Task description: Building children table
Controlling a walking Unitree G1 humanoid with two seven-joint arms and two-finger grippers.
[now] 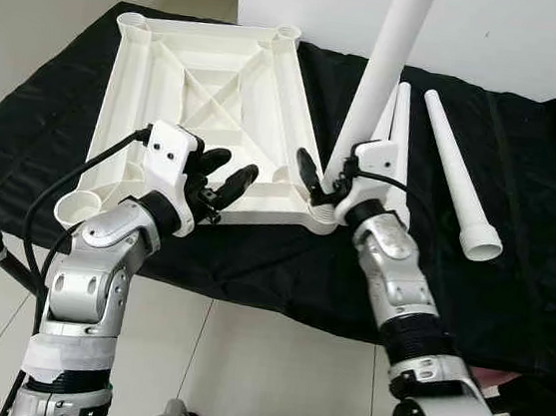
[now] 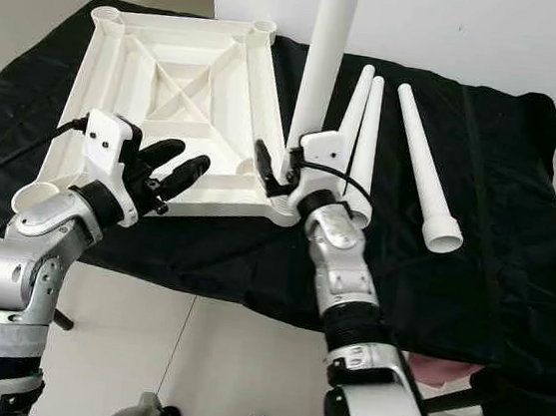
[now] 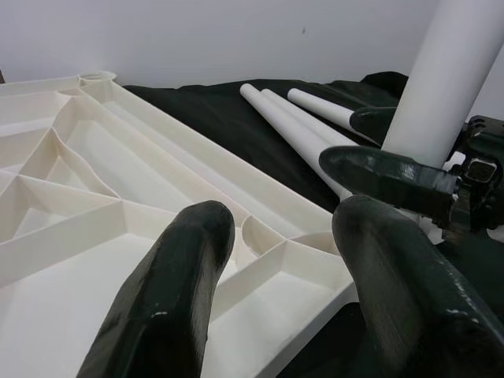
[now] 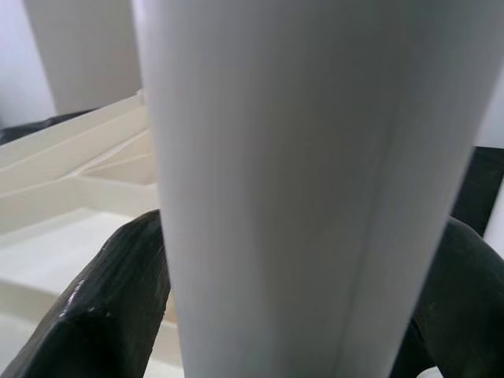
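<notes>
**Leg held upright at tabletop corner**

The upright leg (image 1: 382, 69) is gripped by the right gripper (image 1: 323, 181) at the near right corner socket of the inverted tabletop (image 1: 205, 99). The left gripper (image 1: 222, 184) is spread, ungrasping, over the tabletop's near edge. Three spare legs (image 2: 420, 149) lie right of the tabletop.

left gripper (image 1: 223, 177) spread, right gripper (image 1: 324, 178) clamped

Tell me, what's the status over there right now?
Right claw shut on upright white plastic table leg, seated at near corner socket of upturned white tabletop. Left claw open, over tabletop's near edge. Three spare legs alongside.
</notes>
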